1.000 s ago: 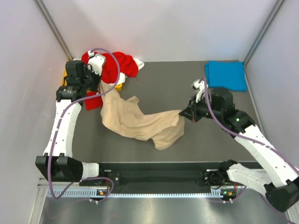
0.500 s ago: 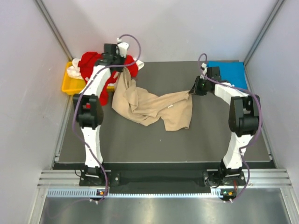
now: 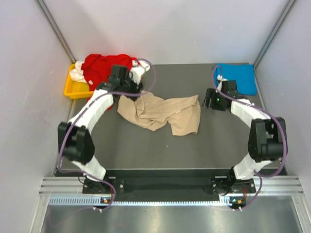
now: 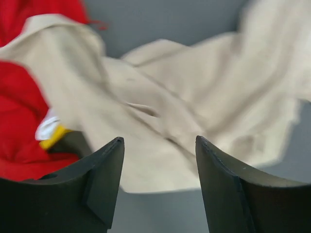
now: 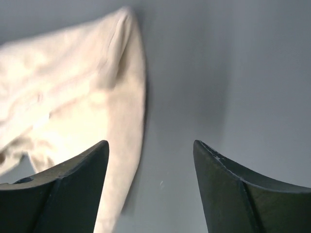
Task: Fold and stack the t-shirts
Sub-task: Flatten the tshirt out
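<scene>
Bright, even light from above, with faint shadows. Both wrist views are soft, the beige shirt [image 4: 204,87] smeared.

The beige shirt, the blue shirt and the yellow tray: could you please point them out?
beige shirt [image 3: 165,109], top external view, crumpled middle.
blue shirt [image 3: 241,74], top external view, folded centre.
yellow tray [image 3: 73,91], top external view, near rim.

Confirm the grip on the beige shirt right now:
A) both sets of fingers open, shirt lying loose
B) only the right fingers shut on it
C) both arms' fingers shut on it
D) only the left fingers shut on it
A: in the wrist views the left fingers and the right fingers stand apart with nothing between them, and the beige shirt lies crumpled on the table.
</scene>
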Controlling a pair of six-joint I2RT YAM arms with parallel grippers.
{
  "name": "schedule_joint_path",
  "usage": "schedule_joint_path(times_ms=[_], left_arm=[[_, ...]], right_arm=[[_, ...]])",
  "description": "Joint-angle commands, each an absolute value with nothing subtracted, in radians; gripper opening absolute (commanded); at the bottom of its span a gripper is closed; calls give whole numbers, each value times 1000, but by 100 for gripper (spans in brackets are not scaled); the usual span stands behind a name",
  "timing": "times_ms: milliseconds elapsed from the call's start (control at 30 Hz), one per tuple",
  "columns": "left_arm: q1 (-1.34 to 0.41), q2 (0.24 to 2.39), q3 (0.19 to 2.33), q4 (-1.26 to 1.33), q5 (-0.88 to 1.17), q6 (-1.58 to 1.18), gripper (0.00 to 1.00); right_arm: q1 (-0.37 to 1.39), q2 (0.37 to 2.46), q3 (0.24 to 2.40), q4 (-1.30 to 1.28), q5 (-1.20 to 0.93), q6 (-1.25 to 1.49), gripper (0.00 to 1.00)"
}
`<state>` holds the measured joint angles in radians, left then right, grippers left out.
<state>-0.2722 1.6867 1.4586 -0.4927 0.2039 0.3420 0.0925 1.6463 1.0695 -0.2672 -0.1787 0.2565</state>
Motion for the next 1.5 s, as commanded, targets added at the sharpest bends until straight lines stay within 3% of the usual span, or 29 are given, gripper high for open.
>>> schedule_joint_path(times_ms=[0, 100, 200, 233, 367, 667, 800, 900, 933, 967, 1000, 1100, 1233, 1333, 1467], left_arm=[[-399, 1586, 1269, -500, 236, 448, 62], [-485, 1540, 1148, -497, 230, 456, 63], [-572, 1532, 1080, -477, 175, 456, 64], [-610, 1535, 1071, -476, 155, 454, 65], [-672, 1529, 1022, -419, 97, 442, 66], [-727, 1646, 931, -176, -64, 401, 66], [-729, 1723, 976, -85, -173, 367, 60], [-729, 1769, 992, -83, -187, 367, 41], [-730, 1782, 999, -118, -192, 361, 19], [-730, 1781, 1008, -139, -193, 357, 7], [-729, 1760, 1012, -164, -199, 351, 0], [-724, 1665, 1038, -305, -183, 368, 0], [-704, 1359, 1149, -552, -135, 440, 0], [-701, 1188, 1302, -768, -143, 506, 0], [-698, 1117, 1585, -1061, -103, 538, 0]], right_arm=[[156, 1597, 977, -241, -221, 255, 72], [202, 1614, 925, -226, -223, 264, 70], [228, 1661, 919, -226, -212, 267, 58], [229, 1669, 917, -224, -238, 268, 39], [229, 1648, 905, -207, -305, 287, 0], [167, 1368, 887, -304, -242, 279, 0], [164, 1309, 887, -321, -279, 287, 0], [164, 1282, 906, -345, -268, 281, 0], [163, 1273, 913, -362, -268, 279, 0], [163, 1253, 922, -373, -268, 276, 0], [163, 1243, 949, -383, -265, 276, 0], [163, 1177, 1035, -448, -268, 262, 0], [166, 1071, 1156, -530, -300, 245, 0], [181, 1011, 1244, -561, -389, 251, 0], [242, 967, 1304, -523, -480, 308, 0]])
